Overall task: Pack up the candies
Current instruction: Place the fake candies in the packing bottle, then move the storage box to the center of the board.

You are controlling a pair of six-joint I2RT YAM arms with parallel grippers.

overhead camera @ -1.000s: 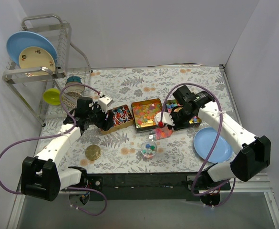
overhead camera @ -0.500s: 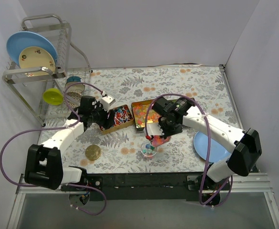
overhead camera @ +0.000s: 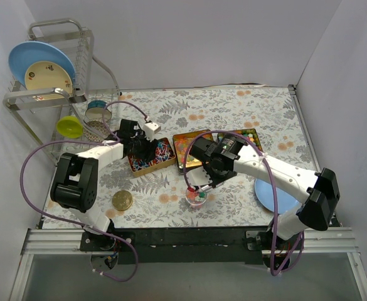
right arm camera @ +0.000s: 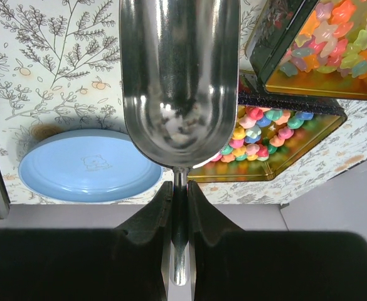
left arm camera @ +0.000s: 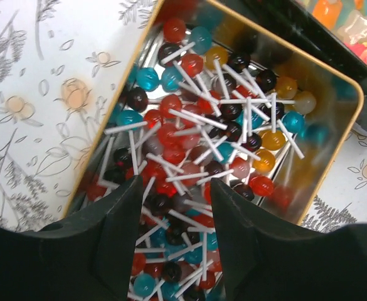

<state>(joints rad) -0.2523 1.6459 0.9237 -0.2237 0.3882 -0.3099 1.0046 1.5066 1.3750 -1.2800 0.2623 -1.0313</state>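
Note:
My left gripper (left arm camera: 174,194) is open and hangs low over the gold tin (left arm camera: 352,103) of red, blue and amber lollipops (left arm camera: 196,125); nothing sits between its fingers. In the top view it (overhead camera: 139,148) is over that tin's middle. My right gripper (right arm camera: 180,204) is shut on the handle of a metal scoop (right arm camera: 178,81), whose bowl looks empty. In the top view that gripper (overhead camera: 203,177) holds the scoop over a small clear jar (overhead camera: 196,197) with a few coloured candies in it. The tin of orange-yellow gummies (overhead camera: 188,147) and the tin of multicolour candies (overhead camera: 244,141) stand behind.
A round gold lid (overhead camera: 122,200) lies near the front left. A blue plate (overhead camera: 277,189) lies at the front right and shows in the right wrist view (right arm camera: 89,166). A dish rack (overhead camera: 51,81) with plates and cups stands at the back left.
My right gripper has turned with the scoop but hardly moved from its place. My left gripper has come down over the lollipop tin.

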